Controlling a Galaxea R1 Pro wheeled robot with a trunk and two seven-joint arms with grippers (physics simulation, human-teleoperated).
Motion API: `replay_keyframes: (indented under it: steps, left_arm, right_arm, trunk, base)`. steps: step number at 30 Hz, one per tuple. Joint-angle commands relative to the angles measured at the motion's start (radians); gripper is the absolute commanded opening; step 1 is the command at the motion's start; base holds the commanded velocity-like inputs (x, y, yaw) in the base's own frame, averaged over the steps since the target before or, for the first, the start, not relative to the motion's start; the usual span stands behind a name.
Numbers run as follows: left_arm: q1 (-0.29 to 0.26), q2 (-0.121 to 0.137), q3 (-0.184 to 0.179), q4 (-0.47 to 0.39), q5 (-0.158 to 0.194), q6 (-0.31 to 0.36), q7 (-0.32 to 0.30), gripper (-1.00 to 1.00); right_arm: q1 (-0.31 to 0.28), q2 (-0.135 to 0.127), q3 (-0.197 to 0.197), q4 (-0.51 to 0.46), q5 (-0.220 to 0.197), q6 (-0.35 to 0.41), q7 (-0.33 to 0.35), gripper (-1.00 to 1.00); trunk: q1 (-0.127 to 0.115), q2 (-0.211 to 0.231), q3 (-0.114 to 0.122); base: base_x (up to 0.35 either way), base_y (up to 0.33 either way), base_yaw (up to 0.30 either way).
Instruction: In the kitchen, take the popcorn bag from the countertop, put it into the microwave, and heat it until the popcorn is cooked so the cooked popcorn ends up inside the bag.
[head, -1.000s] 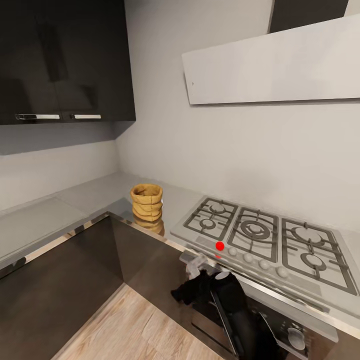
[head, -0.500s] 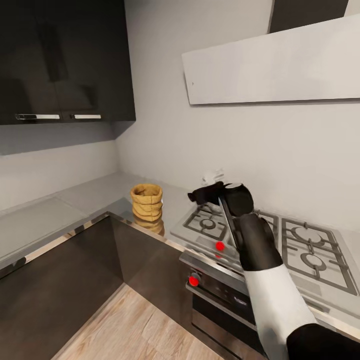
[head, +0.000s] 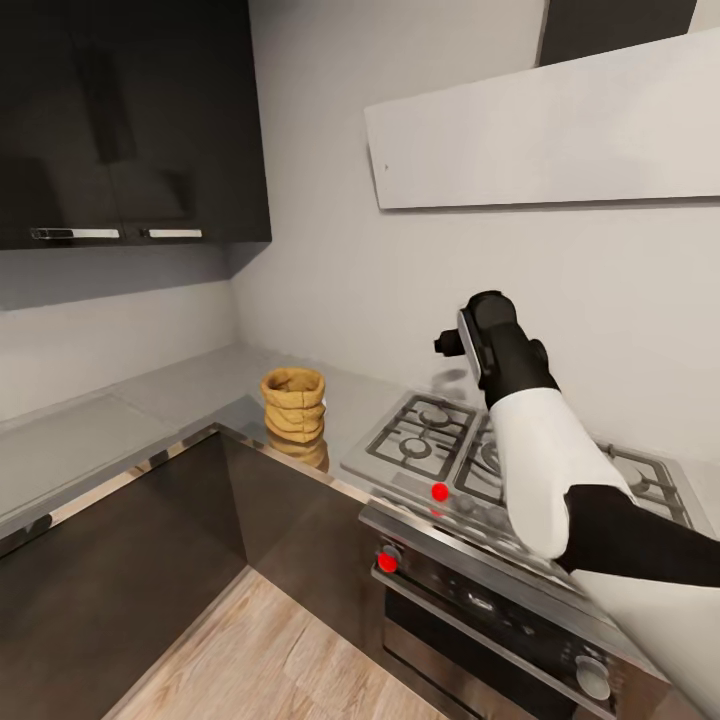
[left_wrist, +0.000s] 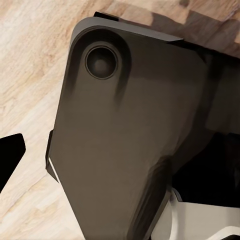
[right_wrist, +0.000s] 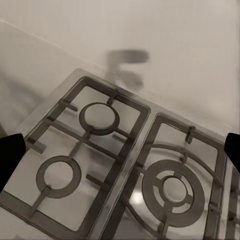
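The pale grey wall (head: 400, 290) fills the head view's centre, with a slanted white extractor hood panel (head: 545, 135) at 1 o'clock and glossy black upper cabinets with two silver handles (head: 130, 120) at 10 o'clock. Below them the long grey steel-like surface (head: 90, 425) runs from 9 o'clock into the corner and on toward the middle, above dark brown-black cabinet fronts (head: 120, 560). A light wooden plank floor (head: 280, 660) shows at 6 o'clock. At 4 o'clock sits the silver gas hob with black grates (head: 440, 440), a red dot on its front edge, above the black built-in oven (head: 480, 620), which bears a red-lit knob.

The right arm, white forearm and black wrist (head: 530, 440), rises from 4 o'clock over the hob, its right claw (head: 445, 345) held high near the wall above the back burners. In the right wrist view two dark fingertips (right_wrist: 10, 155) sit far apart at opposite edges with nothing between them, so this claw is spread wide and released, looking down on the grates (right_wrist: 100, 150). The left wrist view shows a dark robot body panel (left_wrist: 125, 140) over floor, with one black fingertip (left_wrist: 10, 155) at the edge; I cannot tell the left claw's state.

The small tan-brown burlap popcorn bag with a rolled rim (head: 294, 402) stands upright on the surface at the corner, at 9 o'clock from the hob, well apart from the right claw.
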Motion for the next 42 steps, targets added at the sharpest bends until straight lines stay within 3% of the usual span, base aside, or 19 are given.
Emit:
replay_keyframes:
  steps: [1, 6, 8, 10, 29, 30, 31, 33, 42]
  left_arm:
    - [0.0, -0.001, 0.002, -0.001, 0.004, -0.001, 0.0, 1.0]
    - [0.0, -0.002, 0.002, -0.001, 0.004, -0.001, 0.0, 1.0]
    - [0.0, -0.002, 0.002, -0.001, 0.004, -0.001, 0.0, 1.0]
    - [0.0, -0.001, 0.002, -0.001, 0.004, -0.001, 0.0, 1.0]
    - [0.0, 0.0, 0.001, -0.002, 0.004, -0.001, -0.008, 1.0]
    - [0.0, 0.0, 0.0, -0.002, 0.004, -0.001, -0.008, 1.0]
    - [0.0, 0.0, 0.0, -0.002, 0.004, -0.001, -0.008, 1.0]
    - [0.0, 0.001, 0.0, -0.002, 0.004, -0.001, -0.008, 1.0]
    - [0.0, 0.001, 0.002, -0.001, 0.004, -0.001, -0.008, 1.0]
  right_arm:
    - [-0.002, 0.001, -0.004, 0.002, -0.006, 0.002, -0.007, 1.0]
    - [-0.003, 0.001, -0.007, 0.018, -0.021, 0.002, -0.007, 1.0]
    - [-0.003, 0.001, -0.007, 0.019, -0.076, 0.002, -0.007, 1.0]
    - [-0.003, 0.001, -0.007, 0.02, -0.089, 0.002, -0.008, 1.0]
    - [-0.003, 0.001, -0.006, 0.02, -0.106, 0.002, -0.004, 1.0]
    - [-0.003, 0.001, -0.006, 0.02, -0.122, 0.002, -0.004, 1.0]
    - [-0.003, 0.001, -0.005, 0.02, -0.177, 0.002, -0.005, 1.0]
    - [-0.003, 0.001, -0.005, 0.02, -0.2, 0.002, -0.006, 1.0]
    - [-0.003, 0.001, -0.003, 0.022, -0.202, 0.002, -0.014, 1.0]
  trunk:
    - [0.0, -0.001, -0.001]
    - [0.0, -0.001, -0.001]
    - [0.0, -0.001, -0.001]
    - [0.0, -0.001, -0.001]
    - [0.0, -0.001, -0.001]
    - [0.0, -0.001, -0.001]
    - [0.0, -0.001, -0.001]
    - [0.0, -0.001, -0.001]
    - [0.0, -0.001, -0.001]
  base:
    - [0.0, 0.0, 0.0]
    - [0.0, 0.0, 0.0]
    - [0.0, 0.0, 0.0]
    - [0.0, 0.0, 0.0]
    - [0.0, 0.168, 0.0]
    - [0.0, 0.097, 0.0]
    - [0.0, 0.025, 0.0]
    - [0.0, 0.011, 0.0]
    - [0.0, 0.213, 0.0]
